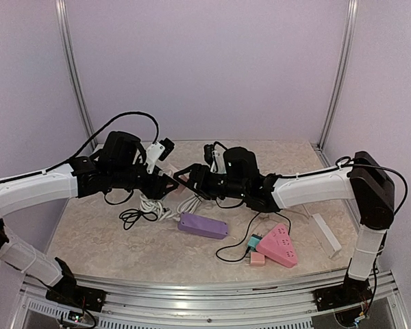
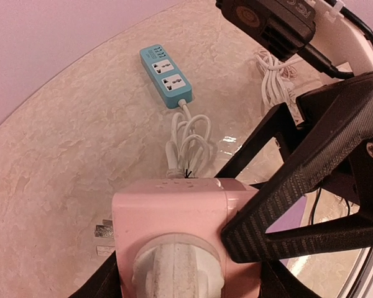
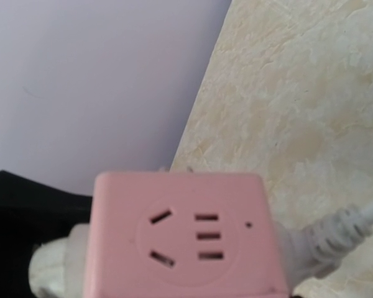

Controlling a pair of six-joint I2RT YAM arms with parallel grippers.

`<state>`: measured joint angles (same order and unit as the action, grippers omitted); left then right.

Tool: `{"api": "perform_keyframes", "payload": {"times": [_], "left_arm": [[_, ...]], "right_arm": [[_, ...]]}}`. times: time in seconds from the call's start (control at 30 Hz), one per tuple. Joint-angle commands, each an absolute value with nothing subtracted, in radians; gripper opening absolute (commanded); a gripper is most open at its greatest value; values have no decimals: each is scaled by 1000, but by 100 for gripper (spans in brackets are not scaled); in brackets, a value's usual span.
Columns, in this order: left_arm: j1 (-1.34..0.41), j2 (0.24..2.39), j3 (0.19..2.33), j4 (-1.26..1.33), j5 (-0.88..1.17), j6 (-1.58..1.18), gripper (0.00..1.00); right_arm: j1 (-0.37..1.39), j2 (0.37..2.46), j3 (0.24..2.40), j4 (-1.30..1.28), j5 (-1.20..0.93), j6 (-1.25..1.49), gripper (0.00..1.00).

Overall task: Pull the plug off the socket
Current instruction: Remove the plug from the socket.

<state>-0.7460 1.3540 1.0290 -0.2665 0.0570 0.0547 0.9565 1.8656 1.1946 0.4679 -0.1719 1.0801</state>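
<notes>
The socket (image 2: 174,208) is a pink cube held above the table. A white round plug (image 2: 174,270) sits in the face turned to the left wrist camera. My left gripper (image 1: 170,184) is shut on the cube, its black fingers (image 2: 102,282) against both sides. In the right wrist view the socket (image 3: 180,236) fills the bottom, the plug (image 3: 53,264) pokes out on its left, and a white cable (image 3: 332,239) leaves its right side. My right gripper (image 1: 194,179) meets it from the right. One of its fingers (image 2: 286,205) lies against the cube's side; the other is mostly hidden behind it.
A teal power strip (image 2: 166,73) with a coiled white cord (image 2: 188,146) lies further back on the table. A purple strip (image 1: 203,225), a pink triangular strip (image 1: 279,245), two small adapters (image 1: 255,249), black cable loops (image 1: 133,216) and a white bar (image 1: 326,234) lie nearer the front.
</notes>
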Motion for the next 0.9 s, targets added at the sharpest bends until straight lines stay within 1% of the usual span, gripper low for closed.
{"api": "perform_keyframes", "payload": {"times": [0.0,0.03,0.1,0.17,0.2,0.23,0.3,0.33,0.4,0.47,0.63,0.73,0.8,0.87], "left_arm": [[-767,1293,1017,-96,177,71,0],[-767,1284,1012,-90,185,71,0],[-767,1273,1009,-87,180,72,2],[-766,1271,1016,-97,165,72,13],[-766,1272,1019,-101,165,71,22],[-765,1272,1020,-101,172,70,35],[-762,1266,1018,-94,196,65,66],[-760,1261,1016,-91,210,63,78],[-755,1249,1013,-86,238,64,96],[-747,1235,1010,-79,269,67,99],[-704,1202,999,-57,341,56,99],[-652,1224,1025,-73,385,18,99],[-625,1267,1065,-125,411,8,98],[-620,1313,1101,-171,431,10,93]], "right_arm": [[947,1898,1205,530,-176,1115,39],[947,1896,1202,532,-173,1116,30],[946,1887,1194,532,-163,1118,19],[943,1873,1178,534,-145,1118,7],[943,1863,1170,536,-134,1117,0],[943,1852,1160,534,-120,1115,0],[942,1822,1134,530,-82,1098,0],[942,1804,1120,520,-57,1088,0],[942,1767,1093,494,-10,1058,0],[942,1730,1069,462,52,1027,0],[943,1662,1058,371,139,941,0],[944,1635,1065,313,173,893,0],[945,1616,1071,285,194,866,0],[944,1603,1076,263,206,845,0]]}}
